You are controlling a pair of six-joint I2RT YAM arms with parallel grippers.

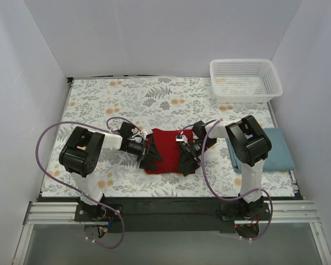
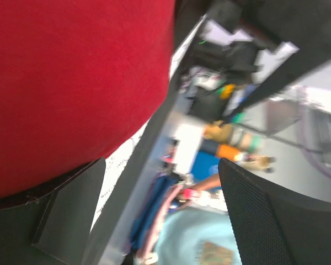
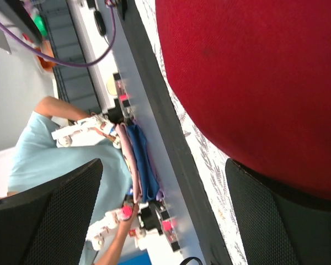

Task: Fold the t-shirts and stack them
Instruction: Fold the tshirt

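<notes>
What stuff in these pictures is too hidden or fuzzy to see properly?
- Top view: the left gripper and right gripper cover the side edges of the red t-shirt, so its sleeves cannot be seen.
- Top view: the right arm hides part of the blue-grey t-shirt.
- Wrist views: the red cloth runs off the picture edge, and the background is blurred.
- Top view: the inside of the white basket is too small to make out.

Red t-shirt [image 1: 170,150] folded, centre; blue-grey t-shirt [image 1: 278,150] folded, right.
</notes>
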